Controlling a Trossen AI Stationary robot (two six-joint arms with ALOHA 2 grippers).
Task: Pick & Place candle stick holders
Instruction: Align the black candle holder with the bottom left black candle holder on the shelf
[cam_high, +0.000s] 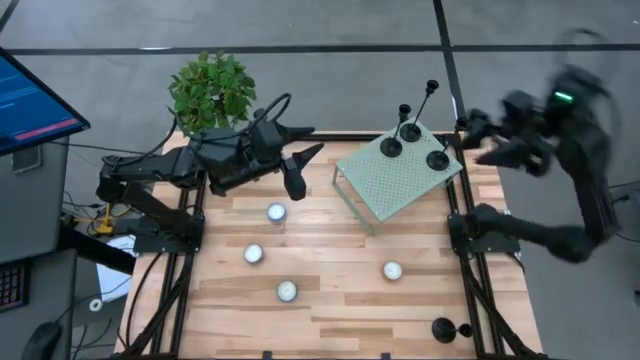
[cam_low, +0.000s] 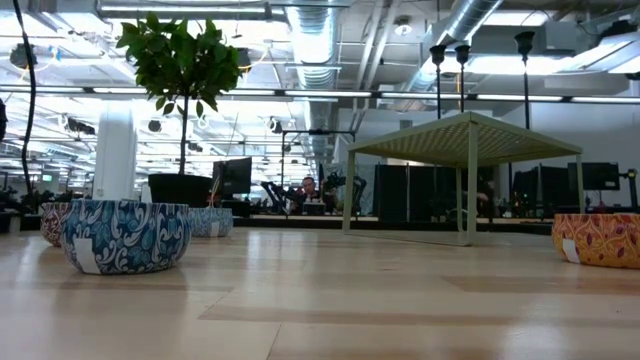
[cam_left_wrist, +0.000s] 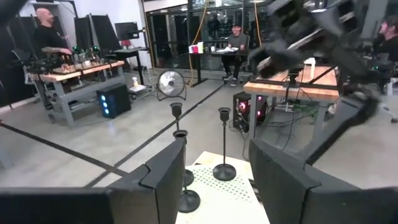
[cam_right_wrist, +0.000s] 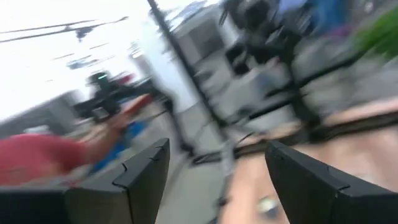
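Three matte-black candle stick holders stand by their disc bases on the pale green perforated stand (cam_high: 385, 185): one (cam_high: 391, 146), one (cam_high: 410, 130) and one (cam_high: 438, 158). They also show in the left wrist view (cam_left_wrist: 224, 171). A fourth holder (cam_high: 445, 329) lies on the table near the front right corner. My left gripper (cam_high: 305, 168) is open and empty, held above the table left of the stand, pointing at it. My right gripper (cam_high: 487, 150) is open and empty, blurred, beyond the table's right edge near the stand's far right corner.
Several white tealight candles sit on the table: one (cam_high: 276, 212), one (cam_high: 253, 254), one (cam_high: 287, 291) and one (cam_high: 392, 270). A potted plant (cam_high: 212, 90) stands at the far left. Patterned bowls (cam_low: 125, 235) show in the low view. People sit in the room beyond.
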